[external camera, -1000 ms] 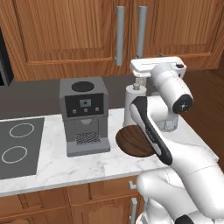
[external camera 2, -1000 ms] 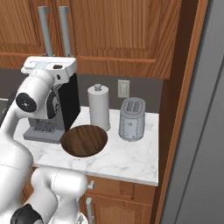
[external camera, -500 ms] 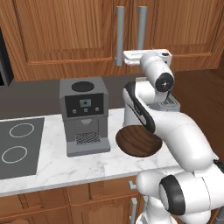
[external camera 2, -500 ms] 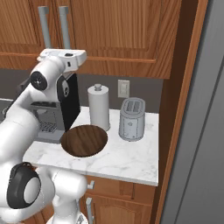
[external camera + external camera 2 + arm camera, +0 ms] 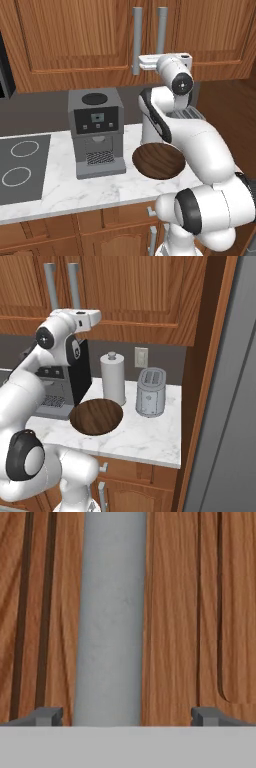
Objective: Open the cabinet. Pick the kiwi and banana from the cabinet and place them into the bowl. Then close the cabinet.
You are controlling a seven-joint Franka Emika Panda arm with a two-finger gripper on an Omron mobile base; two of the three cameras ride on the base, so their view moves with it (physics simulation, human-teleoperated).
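The cabinet (image 5: 75, 35) hangs over the counter with both panelled doors shut. Its two grey bar handles (image 5: 162, 27) run side by side at the middle. My gripper (image 5: 164, 61) is raised to the lower end of the right-hand handle (image 5: 74, 283). In the hand view, the gripper (image 5: 126, 716) is open. The grey handle (image 5: 112, 617) stands upright between the fingertips (image 5: 48, 716), left of the middle, and nothing is gripped. The wooden bowl (image 5: 159, 161) (image 5: 96, 417) sits empty on the marble counter below the arm. The kiwi and banana are hidden behind the doors.
A grey coffee machine (image 5: 96, 132) stands left of the bowl, with a black cooktop (image 5: 20, 167) further left. A paper towel roll (image 5: 113, 378) stands behind the bowl, and a toaster (image 5: 151, 392) right of it. A tall wooden panel (image 5: 212, 356) bounds the counter's right end.
The arm has moved the already raised hand a little further in toward the cabinet, to the lower end of the handles. The jaws stayed open.
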